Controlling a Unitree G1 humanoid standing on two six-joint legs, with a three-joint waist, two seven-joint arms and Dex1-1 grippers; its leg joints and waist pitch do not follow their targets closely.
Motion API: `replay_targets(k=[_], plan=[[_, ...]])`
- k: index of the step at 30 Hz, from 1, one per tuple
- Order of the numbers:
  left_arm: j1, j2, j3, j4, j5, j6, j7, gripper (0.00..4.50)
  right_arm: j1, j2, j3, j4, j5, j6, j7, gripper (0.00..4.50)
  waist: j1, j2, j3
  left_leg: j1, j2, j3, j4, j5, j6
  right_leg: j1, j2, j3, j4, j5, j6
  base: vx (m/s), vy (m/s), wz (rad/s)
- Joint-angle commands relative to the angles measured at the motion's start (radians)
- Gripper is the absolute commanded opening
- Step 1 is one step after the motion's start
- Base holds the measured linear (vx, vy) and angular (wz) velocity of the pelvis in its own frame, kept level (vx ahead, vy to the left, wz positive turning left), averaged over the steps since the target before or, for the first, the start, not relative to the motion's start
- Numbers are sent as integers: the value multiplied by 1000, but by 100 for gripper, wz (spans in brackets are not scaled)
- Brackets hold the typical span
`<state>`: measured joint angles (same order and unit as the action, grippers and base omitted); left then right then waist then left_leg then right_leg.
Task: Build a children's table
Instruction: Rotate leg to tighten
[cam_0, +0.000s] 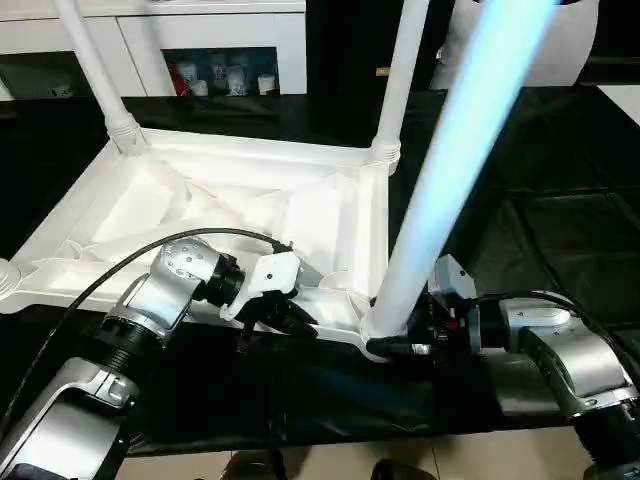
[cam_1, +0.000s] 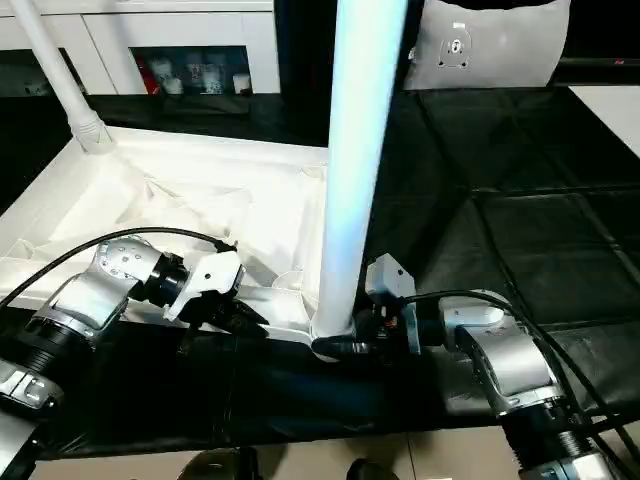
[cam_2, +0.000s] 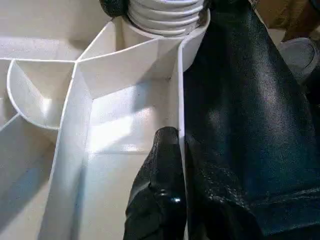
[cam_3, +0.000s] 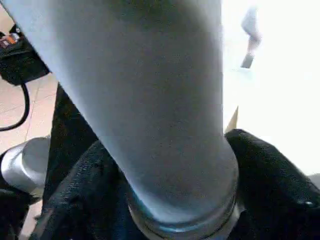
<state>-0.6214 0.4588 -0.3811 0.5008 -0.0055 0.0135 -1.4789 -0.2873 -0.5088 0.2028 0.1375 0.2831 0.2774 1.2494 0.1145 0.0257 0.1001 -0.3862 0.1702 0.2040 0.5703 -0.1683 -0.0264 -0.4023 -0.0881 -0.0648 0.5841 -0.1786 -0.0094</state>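
The right gripper grasps the near leg at its base, one black finger on each side of the tube, as the right wrist view shows. The leg's ribbed foot sits in the near right corner socket of the tabletop, which lies underside up on the dark work surface. The leg leans slightly — bring it upright before pressing, or it may bind in the socket. The left gripper is clenched on the tabletop's near rim just beside that socket; its job is to hold the tabletop steady against the push. Press straight down along the tube's axis until the ribs seat fully. Two far legs already stand in their sockets — match their seating depth.
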Motion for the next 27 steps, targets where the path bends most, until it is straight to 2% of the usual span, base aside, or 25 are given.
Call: replay_targets(k=[1, 8, 11, 12, 14, 16, 17, 18, 19, 20, 21, 22, 24, 25, 27], plan=[[1, -1, -36, 19, 27, 0, -9, 0, 11, -13, 17, -16, 4, 17, 21, 299, -8, -6, -57, 27, 75, -31, -76, -250, 43, 35, -76, 53, -64, -245, -244, 0, 0, 0], [2, -2, -34, 17, 24, 3, -6, 0, 20, -11, 23, -20, 0, 19, 14, 284, -7, -6, -56, 28, 75, -31, -77, -259, 39, 33, -76, 54, -65, -254, -243, 0, 0, 0], [24, -24, -1, -21, -16, 68, 27, 0, 51, 24, 10, -43, -9, 27, -75, 284, -8, 0, -51, 29, 75, -32, -80, -278, 31, 31, -75, 55, -69, -266, -239, 0, 0, 0], [31, -33, 12, -36, -29, 94, 44, 0, 60, 44, 2, -46, -22, 22, -122, 283, -9, -1, -50, 28, 77, -32, -82, -280, 23, 31, -78, 56, -67, -266, -241, 0, 0, 0], [43, -51, 32, -68, -43, 140, 90, 0, 71, 87, -13, -46, -45, 16, -214, 282, -14, 2, -46, 25, 73, -35, -85, -309, 14, 31, -77, 55, -71, -298, -234, 0, 0, 0], [52, -82, 56, -106, -56, 220, 158, 0, 79, 142, -33, -48, -58, 22, -314, 281, -26, 0, -40, 29, 70, -40, -91, -371, -11, 26, -79, 54, -83, -405, -209, 0, 0, 0], [60, -110, 75, -133, -64, 261, 213, 0, 84, 186, -47, -51, -62, 37, -386, 281, -30, 4, -40, 30, 71, -42, -91, -382, -18, 24, -81, 55, -84, -425, -203, 0, 0, 0], [64, -126, 84, -147, -68, 277, 242, 0, 86, 209, -53, -54, -64, 46, -422, 281, -35, 2, -37, 29, 72, -45, -93, -392, -24, 23, -82, 55, -88, -449, -193, 0, 0, 0], [65, -134, 87, -152, -68, 287, 256, 0, 87, 221, -55, -55, -65, 52, -439, 281, -42, 0, -38, 23, 69, -49, -96, -388, -25, 30, -81, 52, -88, -461, -179, 0, 0, 0], [69, -163, 96, -172, -63, 319, 308, 0, 86, 263, -60, -56, -69, 69, -499, 281, -46, 1, -39, 22, 71, -49, -98, -382, -27, 30, -79, 52, -85, -447, -178, 0, 0, 0], [77, -219, 110, -203, -44, 382, 409, 0, 76, 345, -72, -49, -77, 96, -616, 281, -52, 5, -38, 28, 72, -45, -98, -383, -28, 20, -76, 56, -89, -425, -181, 0, 0, 0], [84, -257, 118, -225, -37, 427, 466, 0, 67, 403, -84, -40, -82, 116, -695, 280, -58, 1, -37, 29, 69, -45, -96, -391, -33, 17, -77, 56, -91, -436, -185, 0, 0, 0], [88, -305, 126, -233, -14, 461, 548, 0, 51, 465, -99, -24, -84, 132, -772, 280, -65, 0, -37, 23, 64, -47, -97, -370, -24, 21, -78, 54, -92, -450, -172, 0, 0, 0], [91, -334, 127, -236, 1, 478, 595, 0, 39, 497, -103, -7, -92, 132, -817, 280, -66, 3, -38, 28, 65, -46, -95, -364, -18, 18, -76, 55, -97, -443, -165, 0, 0, 0], [92, -396, 131, -237, 30, 506, 700, 0, 12, 550, -104, 32, -124, 136, -907, 280, -70, 0, -38, 23, 62, -44, -95, -348, -12, 20, -74, 55, -96, -417, -164, 0, 0, 0]])
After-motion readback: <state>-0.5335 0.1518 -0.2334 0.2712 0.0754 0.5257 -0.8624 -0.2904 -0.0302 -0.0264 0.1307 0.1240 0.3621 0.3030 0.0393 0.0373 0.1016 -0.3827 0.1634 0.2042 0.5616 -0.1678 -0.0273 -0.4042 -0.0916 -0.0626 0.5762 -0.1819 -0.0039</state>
